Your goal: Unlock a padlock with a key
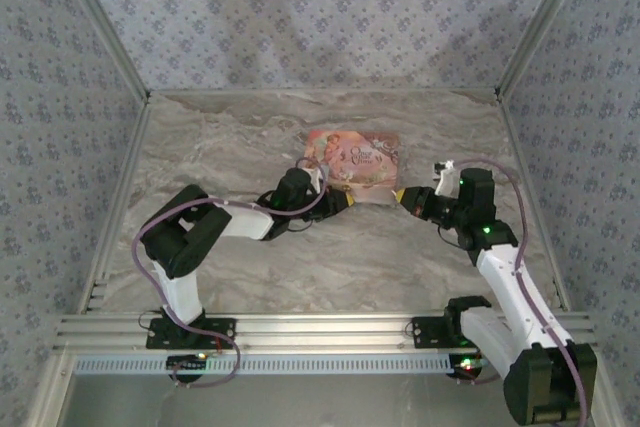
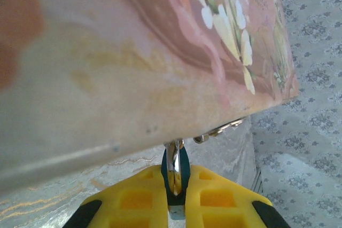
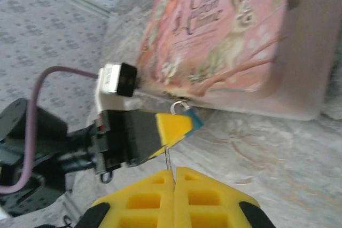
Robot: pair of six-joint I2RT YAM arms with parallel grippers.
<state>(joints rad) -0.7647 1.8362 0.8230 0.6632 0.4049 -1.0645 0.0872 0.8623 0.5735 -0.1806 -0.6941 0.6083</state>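
Marbled grey tabletop (image 1: 300, 267) between floral-papered walls (image 1: 300, 7).

cursive lettering (image 3: 206, 9) on the pink box lid (image 3: 240, 73), reading "Once Upon a Time".

Blue-grey floral wallpaper covers the back wall (image 1: 320, 17) across the top of the overhead frame, as well as the left wall (image 1: 50, 147) and the right wall (image 1: 595, 127); pale metal struts (image 1: 100, 22) run diagonally down the two upper corners; soft shadows (image 1: 250, 42) fall on the back wall left of centre; a grey-beige marbled tabletop (image 1: 300, 267) fills the middle, evenly lit; ribbed aluminium rails (image 1: 320, 330) cross the lower edge, with a perforated strip (image 1: 300, 363) just beneath; matching wallpaper appears at the right of the left wrist view and at the upper left of the right wrist view.
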